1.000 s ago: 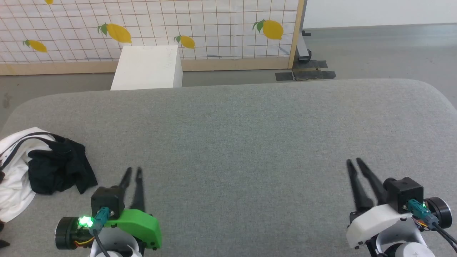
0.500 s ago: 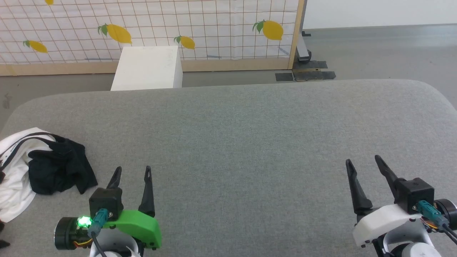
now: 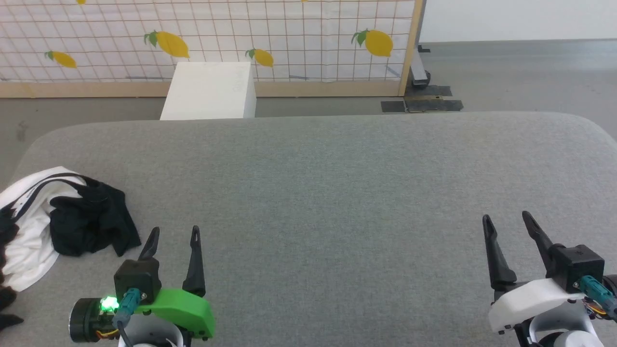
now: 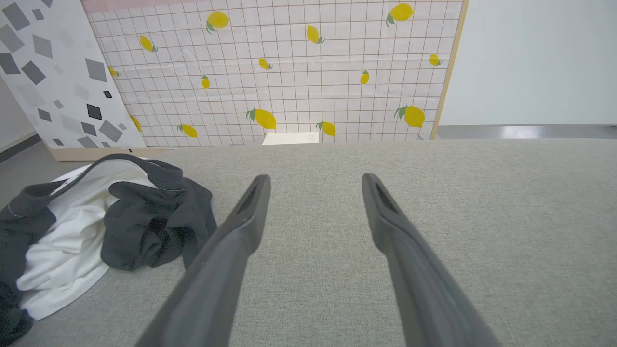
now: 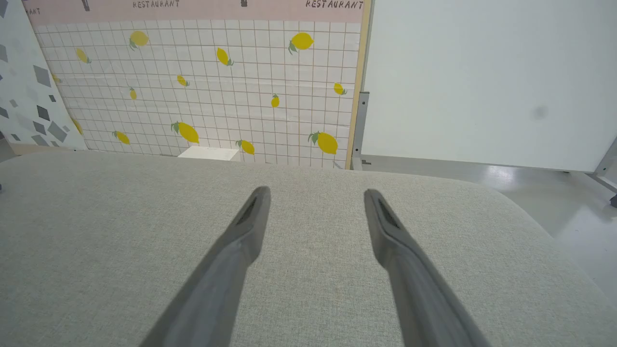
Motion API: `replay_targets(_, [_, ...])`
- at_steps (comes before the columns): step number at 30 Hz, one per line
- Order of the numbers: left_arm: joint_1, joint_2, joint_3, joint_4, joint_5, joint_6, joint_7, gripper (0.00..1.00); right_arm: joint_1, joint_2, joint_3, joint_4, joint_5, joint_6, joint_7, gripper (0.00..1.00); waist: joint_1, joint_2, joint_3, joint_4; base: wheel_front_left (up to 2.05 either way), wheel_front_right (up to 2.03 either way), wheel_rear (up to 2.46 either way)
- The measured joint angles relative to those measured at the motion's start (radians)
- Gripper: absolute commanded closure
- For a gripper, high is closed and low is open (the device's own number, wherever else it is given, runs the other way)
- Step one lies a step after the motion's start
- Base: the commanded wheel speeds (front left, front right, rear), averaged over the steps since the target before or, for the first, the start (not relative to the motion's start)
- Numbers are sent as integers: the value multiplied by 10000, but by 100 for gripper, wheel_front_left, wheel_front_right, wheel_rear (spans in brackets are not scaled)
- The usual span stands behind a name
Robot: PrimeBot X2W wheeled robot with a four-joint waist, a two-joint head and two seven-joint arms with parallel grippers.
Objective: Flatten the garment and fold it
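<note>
Crumpled garment [image 3: 62, 217] lies at the left edge of the grey padded surface [image 3: 313, 193]. Left gripper [image 3: 175, 230], spread wide and empty, is over its near-left part. Right gripper [image 3: 506, 217], equally wide and empty, is over its near-right part.

Lemon-print screen [image 3: 299, 33] (wood-framed), white box [image 3: 209, 91], grey floor [image 3: 520, 72].

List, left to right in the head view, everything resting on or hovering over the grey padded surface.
crumpled garment → left pincer, open → right pincer, open
</note>
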Motion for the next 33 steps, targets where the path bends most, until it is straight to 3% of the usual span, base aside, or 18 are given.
replay_targets(33, [363,0,272,27,-215,4,-709,0,124,0,-46,349,73,0,-715,0,0,0,-136,2130,0,0,0])
